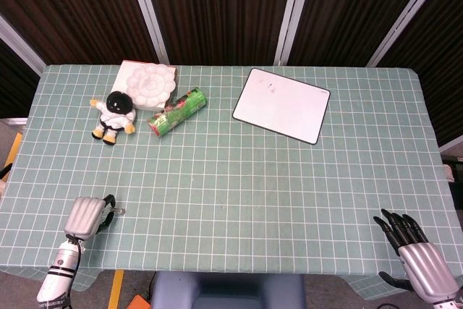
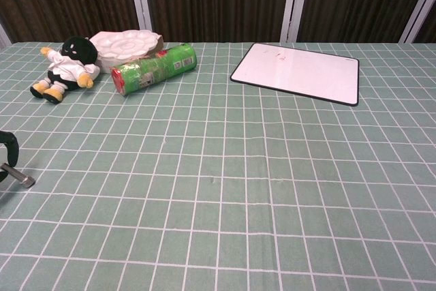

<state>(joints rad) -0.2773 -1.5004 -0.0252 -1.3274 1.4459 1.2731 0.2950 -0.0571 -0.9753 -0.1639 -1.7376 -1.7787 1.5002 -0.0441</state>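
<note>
Head view shows the left hand (image 1: 85, 216) low at the near left corner of the table (image 1: 239, 179), knuckles up and fingers curled under, pinching a small metal pin (image 1: 116, 210) that sticks out to its right, just above the green checked cloth. From the chest view only the dark edge of that hand (image 2: 7, 149) shows at the left border, with the pin (image 2: 18, 175) slanting down toward the cloth; whether its tip touches the cloth I cannot tell.

Well apart, at the near right corner, the right hand (image 1: 416, 251) sits at the table's edge, its dark fingers (image 1: 396, 226) spread and pointing up the table, holding nothing. It does not show in the chest view.

At the far left lies a small plush doll (image 1: 113, 114) with a black head, white top and yellow feet. Just beyond it sits a white paint palette (image 1: 149, 85) with round wells. A green cylindrical can (image 1: 177, 111) with a red end lies on its side just to the right of the doll, its far end close beside the palette. Further right, toward the far side, a white board (image 1: 281, 104) with a dark frame lies flat, slightly askew to the grid. Behind the table hang dark panels with pale strips.
</note>
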